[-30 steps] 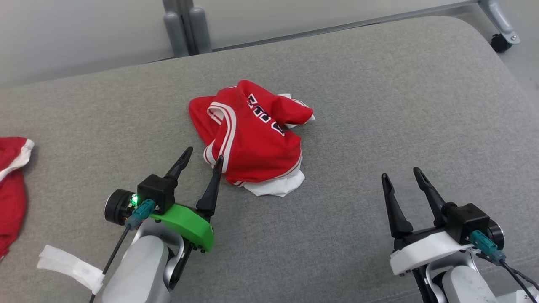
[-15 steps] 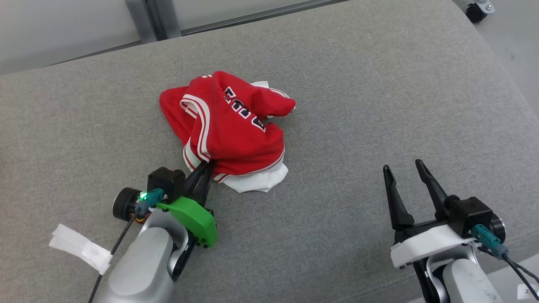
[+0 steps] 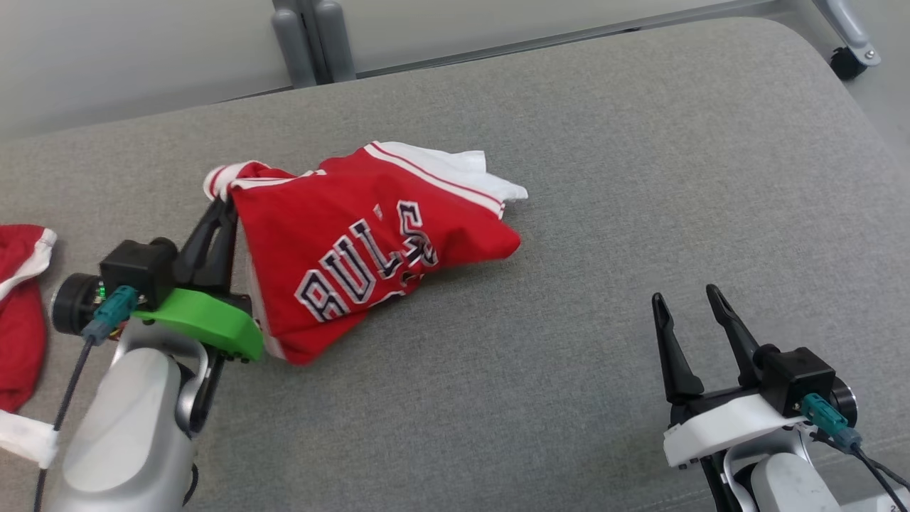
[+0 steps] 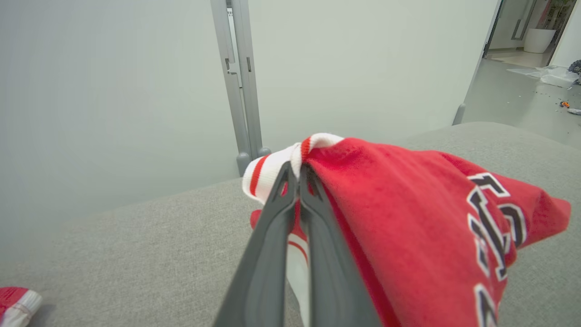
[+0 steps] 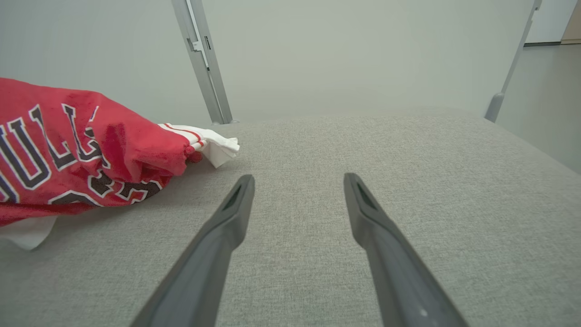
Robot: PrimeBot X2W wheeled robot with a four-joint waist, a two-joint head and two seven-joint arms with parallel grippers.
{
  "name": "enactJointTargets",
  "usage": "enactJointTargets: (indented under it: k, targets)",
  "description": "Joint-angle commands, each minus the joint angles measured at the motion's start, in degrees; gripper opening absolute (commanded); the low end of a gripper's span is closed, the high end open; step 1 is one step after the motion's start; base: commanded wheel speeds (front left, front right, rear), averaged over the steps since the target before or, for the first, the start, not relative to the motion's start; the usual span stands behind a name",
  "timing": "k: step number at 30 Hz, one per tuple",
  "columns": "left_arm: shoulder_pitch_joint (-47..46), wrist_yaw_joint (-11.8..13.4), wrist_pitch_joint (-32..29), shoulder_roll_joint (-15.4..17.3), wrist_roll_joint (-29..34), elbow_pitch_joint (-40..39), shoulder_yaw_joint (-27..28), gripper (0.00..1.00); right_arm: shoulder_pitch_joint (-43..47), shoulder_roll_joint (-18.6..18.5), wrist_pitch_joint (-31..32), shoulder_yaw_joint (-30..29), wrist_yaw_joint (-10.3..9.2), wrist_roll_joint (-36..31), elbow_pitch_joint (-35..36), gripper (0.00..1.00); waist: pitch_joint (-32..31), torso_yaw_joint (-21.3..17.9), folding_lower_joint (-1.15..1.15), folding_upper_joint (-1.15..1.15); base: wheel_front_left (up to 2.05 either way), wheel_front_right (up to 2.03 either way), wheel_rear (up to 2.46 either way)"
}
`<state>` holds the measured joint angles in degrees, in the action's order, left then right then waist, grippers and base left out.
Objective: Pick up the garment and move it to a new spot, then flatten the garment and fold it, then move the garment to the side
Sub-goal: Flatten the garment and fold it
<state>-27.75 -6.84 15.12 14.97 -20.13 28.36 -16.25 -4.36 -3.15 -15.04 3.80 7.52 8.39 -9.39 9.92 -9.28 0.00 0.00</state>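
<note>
One second ago my left pincer [image 3: 222, 205] stood open beside a crumpled heap. Now it clenches the striped trim of the red jersey [image 3: 455, 213], lifting that corner off the grey cushion [image 3: 640, 178] while the far end rests at the cushion's middle. The pick-up is under way, I judge. My right pincer [image 3: 684, 297] waits, spread wide, over the cushion's near right. The lettering [image 3: 355, 270] is partly folded under, and a second red cloth [image 3: 21, 299] is cut off at the cushion's left edge.

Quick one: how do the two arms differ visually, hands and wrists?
Both: two long dark tapered fingers, a black block, a teal connector with a black cable, silver-grey forearm. Left hand sits on a green bracket; right hand on a white bracket. White tape wraps the left cable.
</note>
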Motion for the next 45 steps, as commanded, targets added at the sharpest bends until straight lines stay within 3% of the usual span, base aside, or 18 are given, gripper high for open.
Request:
enactJointTargets:
  k: [1,10,14,22,29,33,34,35,36,41,45]
  targets:
    - [0.72,0.55,0.05,1.10,1.17,-1.53,1.10,0.00,1.00,-0.03,-0.20,-0.04,-0.06,0.06,-0.15,1.00,-1.67,1.92,0.00,0.00,0.00,0.00,0.00]
    - [3.29,2.91,-1.04,7.29,3.76,-12.10,5.00,0.00,1.86,0.16,-0.20,0.22,-0.06,0.55,-0.28,1.00,-3.20,4.37,0.00,0.00,0.00,0.00,0.00]
    - [5.75,2.94,-3.88,7.20,4.11,-16.70,3.25,0.00,1.87,0.19,-0.20,0.64,-0.06,0.69,-0.25,1.00,-2.92,4.35,0.00,0.00,0.00,0.00,0.00]
    - [8.75,0.42,-7.87,0.22,4.75,-19.00,-9.88,0.00,0.53,0.22,-0.20,0.78,-0.06,1.00,-0.34,1.00,-1.82,2.69,0.00,0.00,0.00,0.00,0.00]
    - [5.39,-0.58,-6.77,-7.50,3.70,-11.36,-24.01,0.00,-0.57,0.23,-0.20,0.59,-0.06,1.34,-0.34,1.00,-0.24,0.73,0.00,0.00,0.00,0.00,0.00]
    - [2.88,-0.63,-5.82,-9.75,2.26,-5.72,-30.49,0.00,-0.89,0.24,-0.20,0.68,-0.06,1.59,-0.73,1.00,0.20,-0.11,0.00,0.00,0.00,0.00,0.00]
    - [2.25,-0.63,-5.49,-10.04,1.93,-4.46,-31.84,0.30,-0.85,0.22,-0.20,0.67,-0.06,1.66,-0.80,1.00,0.24,-0.23,0.00,0.00,0.00,0.00,0.00]
    - [1.65,-0.64,-4.78,-10.53,1.18,-3.15,-32.89,0.90,-0.90,0.23,-0.20,0.65,-0.06,1.66,-0.85,1.00,0.26,-0.36,0.00,0.00,0.00,0.00,0.00]
    - [1.19,-0.65,-4.43,-10.80,0.71,-2.11,-33.62,1.00,-0.95,0.23,-0.20,0.60,-0.06,1.68,-0.84,1.00,0.23,-0.44,0.00,0.00,0.00,0.00,0.00]
    - [-0.91,-0.43,-1.35,-11.46,-0.89,0.37,-33.64,1.00,-0.14,0.24,-0.20,-0.50,-0.06,1.05,-0.90,1.00,-1.03,0.41,0.00,0.00,0.00,0.00,0.00]
    - [-1.51,1.71,-0.23,-10.30,-1.05,-0.73,-30.23,1.00,0.70,0.23,-0.20,-0.83,-0.06,0.66,-0.83,1.00,-2.53,2.03,0.00,0.00,0.00,0.00,0.00]
